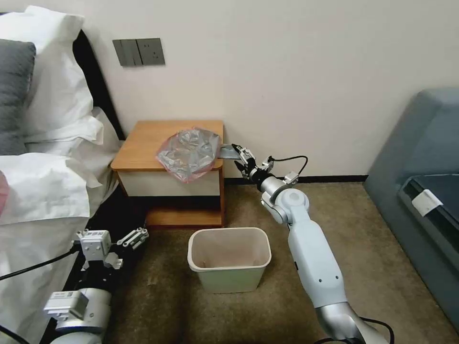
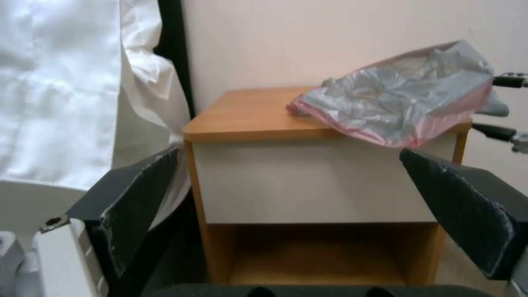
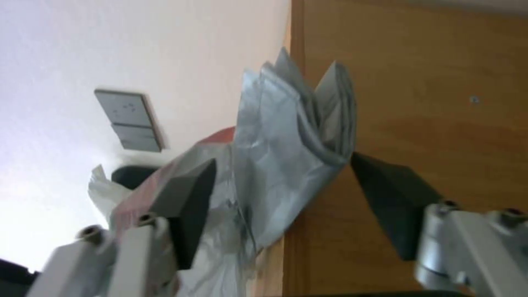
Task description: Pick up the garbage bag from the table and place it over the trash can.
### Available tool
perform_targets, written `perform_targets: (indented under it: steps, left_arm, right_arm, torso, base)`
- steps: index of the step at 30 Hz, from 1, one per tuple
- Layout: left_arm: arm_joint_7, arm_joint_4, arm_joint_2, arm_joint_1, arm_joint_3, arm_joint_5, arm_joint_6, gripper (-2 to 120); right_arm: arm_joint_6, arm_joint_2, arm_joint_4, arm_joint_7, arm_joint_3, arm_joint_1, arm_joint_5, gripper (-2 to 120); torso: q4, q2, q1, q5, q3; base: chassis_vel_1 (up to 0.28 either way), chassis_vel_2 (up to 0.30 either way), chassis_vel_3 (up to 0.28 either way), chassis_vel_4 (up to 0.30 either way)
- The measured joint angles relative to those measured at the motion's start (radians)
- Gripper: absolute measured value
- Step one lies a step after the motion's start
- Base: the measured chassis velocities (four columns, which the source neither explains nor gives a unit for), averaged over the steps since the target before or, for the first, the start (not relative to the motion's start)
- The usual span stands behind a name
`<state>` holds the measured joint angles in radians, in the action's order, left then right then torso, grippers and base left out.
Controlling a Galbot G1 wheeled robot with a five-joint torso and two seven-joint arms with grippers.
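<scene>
Left gripper [image 1: 128, 239] sits low beside the bed, nearest to the robot, its fingers [image 2: 137, 198] spread wide and holding nothing, pointed toward the front of the nightstand. Just ahead on the brown carpet [image 1: 382, 267] stands the trash can [image 1: 229, 258], upright, its mouth open upward, with bare floor on its right side and in front of it, and a strip of carpet between it and the base of the nightstand. Beyond it the right arm reaches forward past the bin, and the right gripper [image 1: 239, 155] stands at the right-hand edge of the tabletop [image 1: 143, 143], its fingers [image 3: 189, 202] spread to either side of a folded grey corner of the garbage bag [image 1: 189, 153] and not yet pressed onto it. That bag lies crumpled on the right front part of the tabletop, its pinkish-red edge hanging over the front lip and its corner jutting past the right side. On the left the orange-brown top is bare. White bedding [image 1: 43, 181] presses close against the nightstand's left side, leaving little room there, while the right side is open down to the floor. Behind everything is a cream wall with a grey switch plate [image 1: 139, 51], and a blue-grey sofa [image 1: 420, 191] stands well apart on the right.
</scene>
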<state>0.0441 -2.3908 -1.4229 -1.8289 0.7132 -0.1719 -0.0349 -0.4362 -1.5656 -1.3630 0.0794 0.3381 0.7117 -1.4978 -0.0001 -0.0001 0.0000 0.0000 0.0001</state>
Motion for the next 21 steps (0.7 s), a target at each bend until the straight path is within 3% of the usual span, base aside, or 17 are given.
perform_targets:
  steps: [3, 4, 6, 10, 15, 18, 21]
  left_arm:
    - [0.0, 0.004, -0.002, 0.002, -0.001, 0.003, 0.001, 100]
    - [-0.007, 0.014, -0.004, 0.004, -0.001, 0.013, 0.006, 100]
    - [-0.008, 0.015, -0.004, 0.004, -0.001, 0.015, 0.006, 100]
    - [-0.017, 0.022, -0.004, 0.002, -0.003, 0.026, 0.01, 100]
    - [-0.018, 0.036, -0.004, 0.007, -0.003, 0.029, 0.013, 100]
    - [-0.021, 0.046, -0.006, 0.009, -0.006, 0.034, 0.015, 100]
    - [-0.023, 0.053, -0.01, 0.011, -0.008, 0.04, 0.019, 100]
  right_arm:
    - [-0.001, 0.001, 0.003, -0.002, -0.004, -0.005, 0.013, 58]
    - [-0.002, 0.001, 0.013, -0.015, -0.013, -0.017, 0.047, 47]
    - [-0.001, 0.001, 0.015, -0.017, -0.014, -0.019, 0.053, 46]
    - [0.006, -0.003, 0.025, -0.027, -0.023, -0.034, 0.083, 25]
    - [0.013, -0.007, 0.018, -0.029, -0.022, -0.028, 0.118, 8]
    - [0.015, 0.0, -0.011, -0.028, -0.026, -0.003, 0.158, 0]
    - [0.018, 0.015, -0.08, -0.012, -0.038, 0.043, 0.169, 0]
  torso:
    - [0.0, 0.0, 0.0, 0.0, 0.0]
    - [0.0, 0.0, 0.0, -0.0001, 0.0]
    - [0.0, 0.0, 0.0, -0.0001, 0.0]
    - [0.0, 0.0, 0.0, 0.0, 0.0]
    - [0.0001, 0.0, 0.0, 0.0, 0.0]
    - [0.0001, 0.0, 0.0, 0.0, 0.0]
    - [0.0, 0.0, 0.0, 0.0001, 0.0]
  base:
    - [0.0, 0.0, 0.0, 0.0]
    - [0.0, 0.0, 0.0, 0.0]
    - [0.0, 0.0, 0.0, 0.0]
    - [0.0, 0.0, 0.0, 0.0]
    - [0.0, 0.0, 0.0, 0.0]
    - [0.0, 0.0, 0.0, 0.0]
    - [0.0, 0.0, 0.0, 0.0]
